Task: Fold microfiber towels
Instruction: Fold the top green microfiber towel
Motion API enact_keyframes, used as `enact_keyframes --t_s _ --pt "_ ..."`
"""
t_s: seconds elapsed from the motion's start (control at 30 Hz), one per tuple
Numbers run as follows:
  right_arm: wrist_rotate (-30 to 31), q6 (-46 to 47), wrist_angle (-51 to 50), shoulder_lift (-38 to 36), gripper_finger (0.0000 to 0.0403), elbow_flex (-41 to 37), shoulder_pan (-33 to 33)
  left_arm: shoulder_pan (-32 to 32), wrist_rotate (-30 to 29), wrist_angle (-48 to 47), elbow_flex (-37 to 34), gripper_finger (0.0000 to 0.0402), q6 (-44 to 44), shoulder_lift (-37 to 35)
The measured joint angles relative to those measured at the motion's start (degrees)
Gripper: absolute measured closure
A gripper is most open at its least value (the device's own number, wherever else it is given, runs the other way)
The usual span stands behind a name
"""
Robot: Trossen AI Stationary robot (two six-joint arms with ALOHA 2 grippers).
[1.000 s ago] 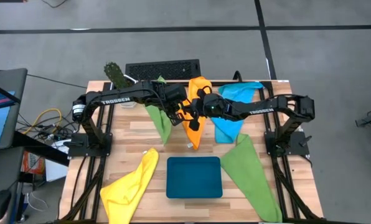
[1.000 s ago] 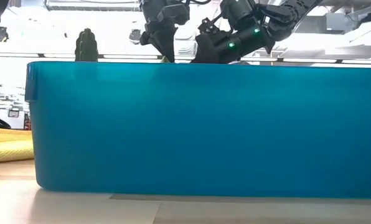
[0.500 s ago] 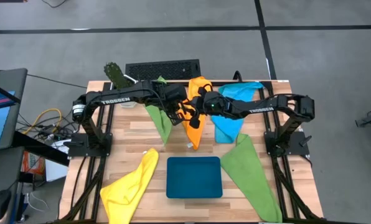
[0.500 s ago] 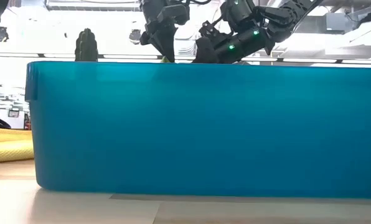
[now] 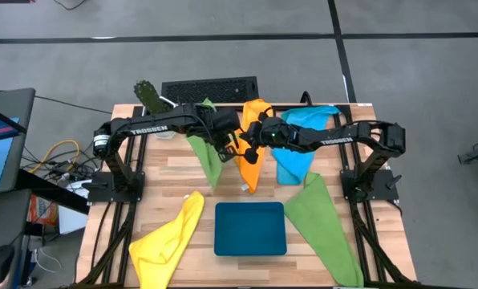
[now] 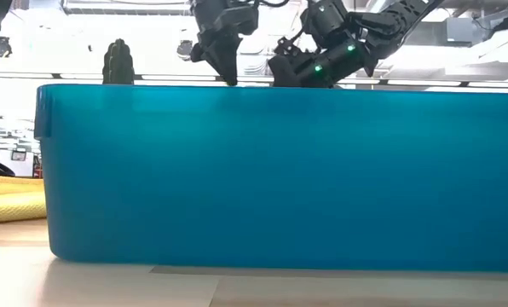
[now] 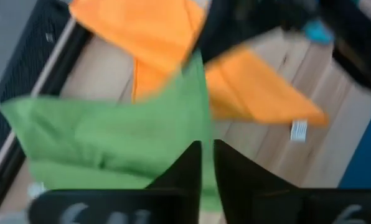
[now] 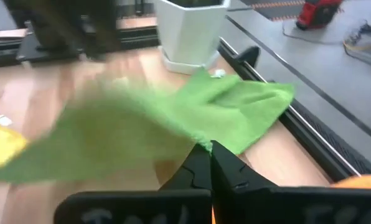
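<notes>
The microfiber towels lie spread over the wooden surface (image 5: 179,168) in the high view: a green towel (image 5: 206,152), one corner drawn up to the right gripper's fingertips, and an orange towel (image 5: 253,152) in the upper middle of the frame, a sky-blue towel (image 5: 299,140) just right of them, a second green towel (image 5: 323,225) at lower right, and a yellow towel (image 5: 168,241) at lower left. None looks neatly folded, so the task seems to be at an early step, with both arms meeting above the gap between the upper green cloth and the orange one. The left end effector (image 5: 227,146) hangs over the green towel's right edge; in its wrist view its fingers (image 7: 188,165) stand nearly together with only a slit between them, and no cloth shows pinched there. The right end effector (image 5: 245,143) sits just beside it, and in its wrist view the fingertips (image 8: 201,158) are closed tight against each other right at an edge of green cloth; they seem to hold that edge up. The next move probably calls for a secure pinch on one corner by each arm, then a lift and a carry across the cloth. The teal tray (image 5: 250,228) at lower centre holds nothing visible from above. A white pot (image 8: 188,31) stands at the surface's far edge.
</notes>
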Motion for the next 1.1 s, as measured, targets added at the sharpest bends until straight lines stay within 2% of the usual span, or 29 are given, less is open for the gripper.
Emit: enact_keyframes --t_s 0.1,0.27,0.43,0.57,0.67,0.8,0.93,1.1 --pt "0.2 1.33 -1.46 0.0 0.0393 -0.04 -0.92 -0.44 0.2 -4.37 -0.1 0.0311 -2.24 0.0" --pt "0.15 1.68 -3.14 0.0 0.0393 -0.04 -2.01 -2.65 0.41 -4.48 -3.03 0.0229 -5.31 0.05" --pt "0.13 3.06 -3.27 0.0 0.0393 -0.04 -3.32 -6.06 -2.36 -0.3 -9.67 0.0181 -5.43 0.07" --pt "-0.03 3.04 -3.79 0.0 0.0393 -0.04 -4.02 -8.34 -1.24 4.88 -15.68 0.0177 -4.45 0.04" --pt "-0.07 3.02 -4.13 0.0 0.0393 -0.04 -4.37 -9.16 0.7 9.98 -18.96 0.0179 -6.91 0.04" --pt "-0.09 2.95 -4.11 0.0 0.0393 -0.04 -4.96 -9.11 4.88 14.2 -19.94 0.0179 -11.0 0.04" --pt "-0.09 2.86 -4.11 0.0 0.0393 -0.04 -5.39 -9.4 8.43 14.45 -20.02 0.0179 -14.24 0.04" --pt "-0.17 2.88 -4.11 0.0 0.0393 -0.04 -5.75 -11.23 8.25 17.36 -22.52 0.0179 -17.13 0.0"
